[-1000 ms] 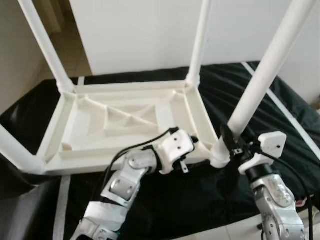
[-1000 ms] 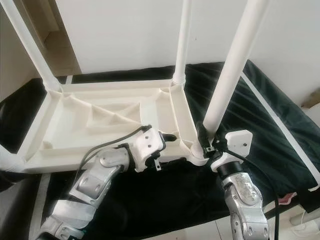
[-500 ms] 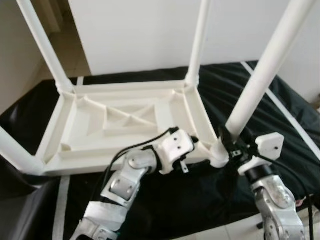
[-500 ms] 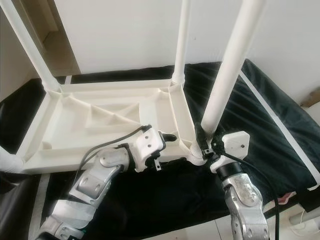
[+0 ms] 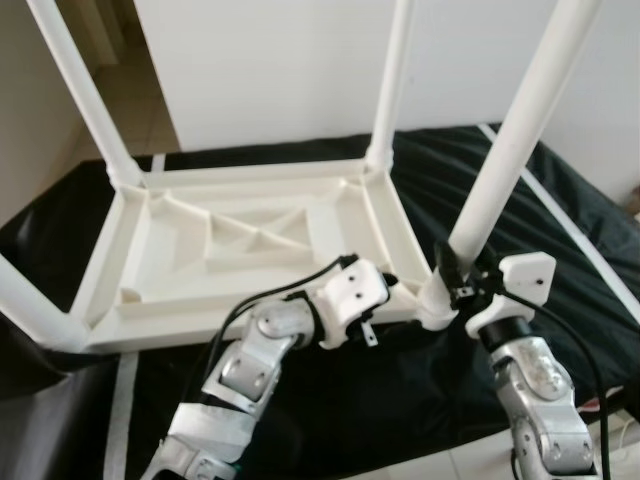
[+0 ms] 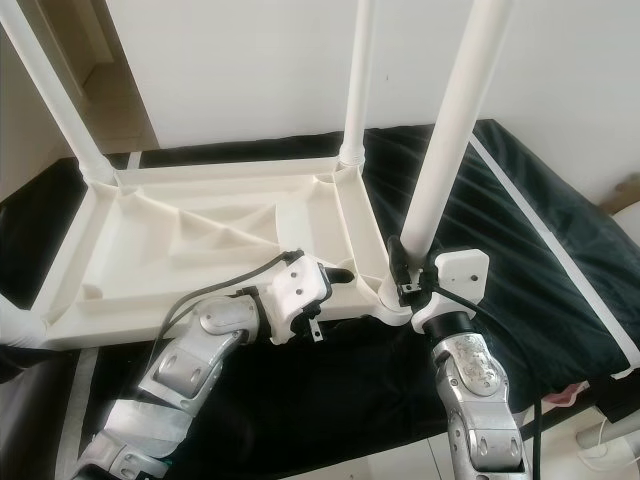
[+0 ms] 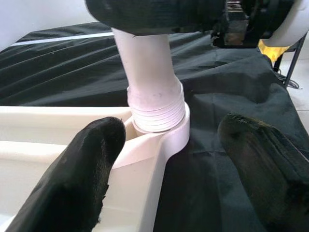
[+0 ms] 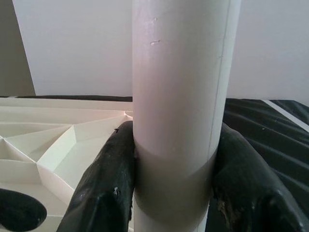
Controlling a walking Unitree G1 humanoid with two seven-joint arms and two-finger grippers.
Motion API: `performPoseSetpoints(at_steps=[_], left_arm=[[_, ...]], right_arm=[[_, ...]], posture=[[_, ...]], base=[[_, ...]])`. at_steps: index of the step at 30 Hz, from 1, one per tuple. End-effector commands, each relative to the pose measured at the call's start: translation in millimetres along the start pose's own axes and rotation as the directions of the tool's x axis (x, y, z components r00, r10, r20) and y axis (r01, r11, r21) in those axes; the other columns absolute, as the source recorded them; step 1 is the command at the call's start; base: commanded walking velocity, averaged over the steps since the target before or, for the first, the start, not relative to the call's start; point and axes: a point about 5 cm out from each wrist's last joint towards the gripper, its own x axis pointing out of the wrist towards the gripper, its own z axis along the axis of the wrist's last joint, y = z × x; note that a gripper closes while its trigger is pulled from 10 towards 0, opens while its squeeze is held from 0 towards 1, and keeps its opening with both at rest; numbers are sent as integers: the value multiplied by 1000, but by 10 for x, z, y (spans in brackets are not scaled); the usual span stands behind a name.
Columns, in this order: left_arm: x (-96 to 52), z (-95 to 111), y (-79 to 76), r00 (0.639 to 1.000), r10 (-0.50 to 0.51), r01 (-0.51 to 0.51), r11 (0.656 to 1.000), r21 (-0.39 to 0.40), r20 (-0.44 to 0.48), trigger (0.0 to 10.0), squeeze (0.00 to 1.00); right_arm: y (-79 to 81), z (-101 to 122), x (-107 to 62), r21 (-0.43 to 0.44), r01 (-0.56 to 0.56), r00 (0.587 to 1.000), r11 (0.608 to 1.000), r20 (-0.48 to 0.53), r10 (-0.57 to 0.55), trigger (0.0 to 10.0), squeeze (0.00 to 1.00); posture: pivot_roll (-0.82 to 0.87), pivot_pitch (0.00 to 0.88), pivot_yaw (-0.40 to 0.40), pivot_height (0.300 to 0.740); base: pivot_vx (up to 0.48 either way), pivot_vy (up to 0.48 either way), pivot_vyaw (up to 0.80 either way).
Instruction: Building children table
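Right gripper (image 6: 402,272) pinches the near-right leg (image 6: 448,150) just above its socket (image 7: 166,133), while the left gripper (image 7: 169,159) hovers open by the upturned table top (image 5: 240,250).

The right gripper's fingers (image 8: 104,188) press on either side of the white leg low down, at the near right corner of the table top, which lies underside-up on a black cloth (image 5: 560,210). The left gripper's fingers are spread, one hovering over the frame rim beside the socket, the other over the cloth. The step in hand looks like seating or screwing in this last leg; threads show above the collar, so the next move probably calls for further turning while the frame is held. Compared with a second ago, the leg stands more upright and the right wrist has shifted inward.
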Motion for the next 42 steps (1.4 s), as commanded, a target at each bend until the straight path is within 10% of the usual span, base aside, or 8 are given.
performPoseSetpoints(at_steps=[1,29,36,42], left_arm=[[4,37,26,999,33,-33,999,8,4,10000,0],[12,57,8,1000,23,-23,1000,19,11,10000,0],[16,55,-12,1000,20,-20,1000,18,12,10000,0],[38,65,-8,1000,18,-18,1000,19,18,10000,0]], right_arm=[[14,-391,-135,20,-4,978,1000,-210,8,10000,0],[-139,-499,19,-117,400,881,909,-225,-416,10000,0],[-210,-465,49,-145,551,799,822,-193,-569,10000,0],[-296,-441,91,-156,728,645,668,-175,-744,10000,0]], posture=[[-91,39,-1,740],[-78,14,-3,740],[-78,11,-9,740],[-78,0,-11,740]], base=[[0,0,0],[0,0,0],[0,0,0],[0,0,0]])
